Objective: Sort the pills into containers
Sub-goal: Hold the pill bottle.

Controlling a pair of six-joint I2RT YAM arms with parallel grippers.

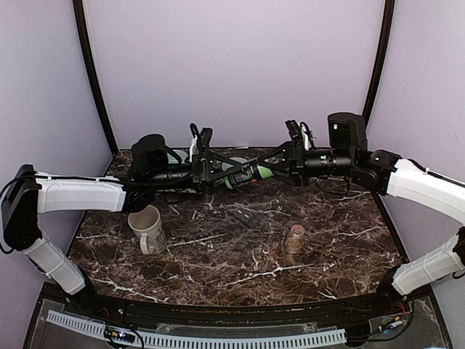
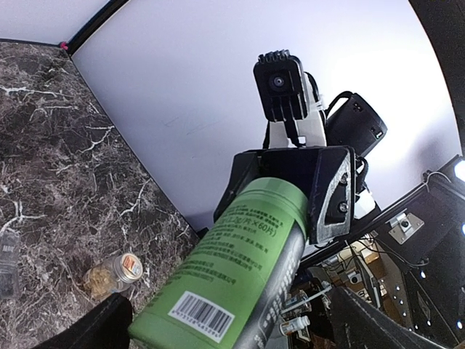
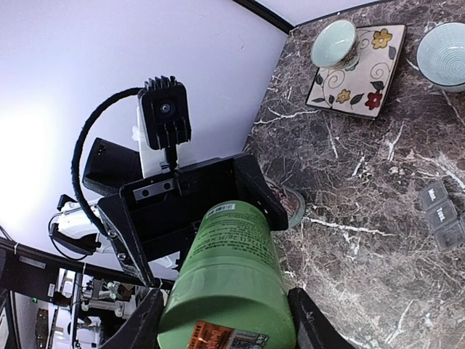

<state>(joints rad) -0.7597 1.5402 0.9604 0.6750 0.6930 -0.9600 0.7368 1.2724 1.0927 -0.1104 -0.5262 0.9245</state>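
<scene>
A green pill bottle hangs level above the back of the table, between both grippers. My right gripper is shut on its lidded end; in the right wrist view the bottle fills the space between my fingers. My left gripper stands open around the other end, with a gap beside the bottle in its wrist view. A small clear jar of yellowish pills stands on the table at the right. A clear pill organizer lies at the middle.
A white mug stands at the left front. The right wrist view shows a floral square plate carrying a small bowl, a second bowl beside it, and organizer compartments. The jar shows to the left of the bottle in the left wrist view.
</scene>
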